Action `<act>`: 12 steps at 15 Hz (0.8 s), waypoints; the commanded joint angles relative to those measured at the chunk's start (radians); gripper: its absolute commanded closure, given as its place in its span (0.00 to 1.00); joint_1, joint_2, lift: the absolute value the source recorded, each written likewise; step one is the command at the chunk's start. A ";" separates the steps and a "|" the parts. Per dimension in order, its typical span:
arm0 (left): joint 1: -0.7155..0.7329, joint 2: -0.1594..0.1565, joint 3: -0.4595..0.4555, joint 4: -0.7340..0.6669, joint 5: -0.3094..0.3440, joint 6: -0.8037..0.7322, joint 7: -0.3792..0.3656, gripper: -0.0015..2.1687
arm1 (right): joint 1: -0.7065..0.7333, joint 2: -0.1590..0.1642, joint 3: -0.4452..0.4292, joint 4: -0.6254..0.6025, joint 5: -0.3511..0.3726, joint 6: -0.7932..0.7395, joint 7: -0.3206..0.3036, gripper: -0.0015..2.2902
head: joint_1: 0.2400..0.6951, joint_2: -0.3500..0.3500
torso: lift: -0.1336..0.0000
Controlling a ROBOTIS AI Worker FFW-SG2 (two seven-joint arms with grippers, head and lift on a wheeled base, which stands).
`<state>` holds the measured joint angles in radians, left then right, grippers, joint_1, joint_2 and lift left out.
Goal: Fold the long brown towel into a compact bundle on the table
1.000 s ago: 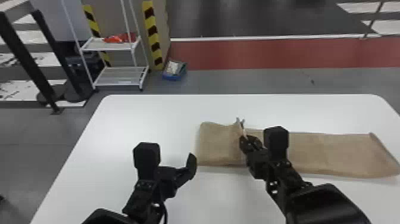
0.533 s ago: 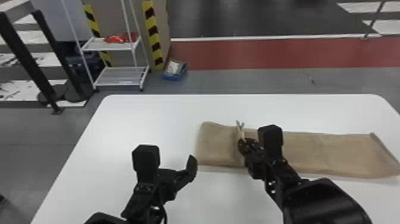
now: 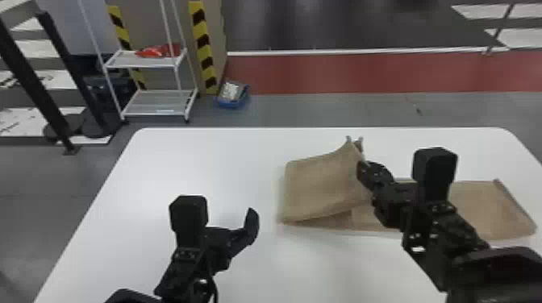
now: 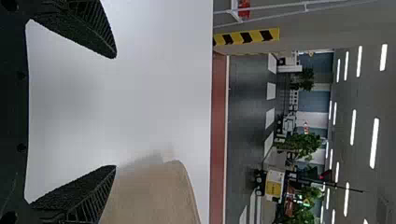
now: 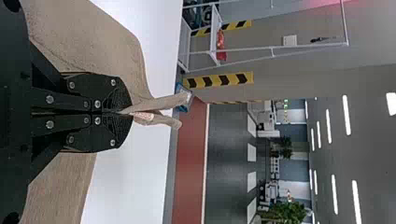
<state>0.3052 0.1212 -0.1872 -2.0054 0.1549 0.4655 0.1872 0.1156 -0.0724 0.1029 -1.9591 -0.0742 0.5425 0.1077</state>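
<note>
Long white strip lights (image 4: 375, 142) run in rows over a large indoor hall, a workshop or lab by its look, where slanted yellow-and-black hazard striping (image 3: 205, 50) stands beside an open white metal shelf rack (image 3: 125, 60) on casters, and a flat brick-red band (image 3: 363, 72) edges the smooth dark-grey floor (image 3: 322, 24).
</note>
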 commanded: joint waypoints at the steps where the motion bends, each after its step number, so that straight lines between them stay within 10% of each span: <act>1: 0.008 0.000 0.009 -0.012 0.000 -0.031 0.001 0.01 | 0.027 -0.047 -0.135 -0.089 -0.049 0.101 0.010 0.59 | 1.00 0.55 | 0.18; 5: 0.023 0.000 0.012 -0.010 -0.011 -0.092 -0.003 0.01 | -0.001 -0.064 -0.335 0.023 -0.053 0.138 0.078 0.59 | 1.00 0.37 | 0.18; 12: 0.017 -0.002 -0.005 -0.013 -0.028 -0.061 0.000 0.01 | -0.028 -0.084 -0.351 -0.014 -0.053 0.245 0.112 0.59 | 1.00 0.23 | 0.18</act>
<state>0.3193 0.1186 -0.1918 -2.0148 0.1286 0.3999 0.1858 0.0894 -0.1561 -0.2217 -1.9029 -0.1167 0.7215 0.2099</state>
